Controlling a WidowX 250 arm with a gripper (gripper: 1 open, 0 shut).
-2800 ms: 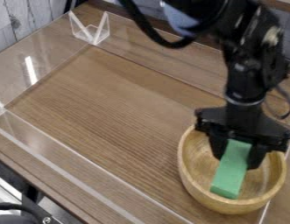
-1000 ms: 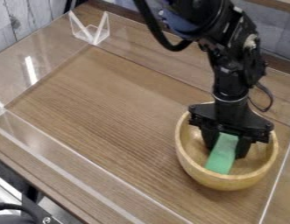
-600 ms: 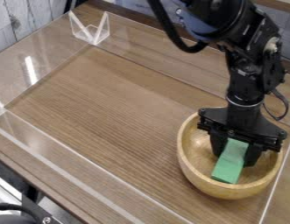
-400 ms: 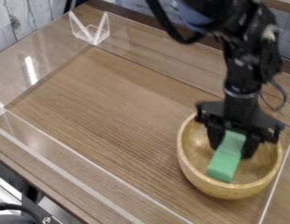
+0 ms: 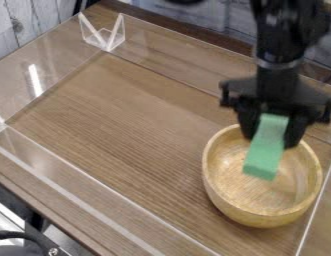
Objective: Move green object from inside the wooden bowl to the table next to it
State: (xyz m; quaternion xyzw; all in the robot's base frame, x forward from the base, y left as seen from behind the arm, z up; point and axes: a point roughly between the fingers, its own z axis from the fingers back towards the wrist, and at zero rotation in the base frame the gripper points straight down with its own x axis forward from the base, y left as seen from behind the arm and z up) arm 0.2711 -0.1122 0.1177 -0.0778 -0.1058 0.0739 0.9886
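My gripper (image 5: 273,122) hangs above the wooden bowl (image 5: 235,202) at the right of the camera view, pointing steeply down. It is shut on the top end of the green object (image 5: 267,151), a flat elongated block that dangles upright from the fingers. The block's lower end hovers over the bowl's inside, clear of the bottom. The bowl stands on the brown wood-grain table (image 5: 128,120) near its front right corner.
Low clear acrylic walls (image 5: 48,170) run along the table's left and front edges. A small clear stand (image 5: 102,33) sits at the back left. The bare tabletop stretches left of the bowl.
The gripper has risen with the green block in it. The block has come up off the bowl's bottom and now hangs above the bowl.
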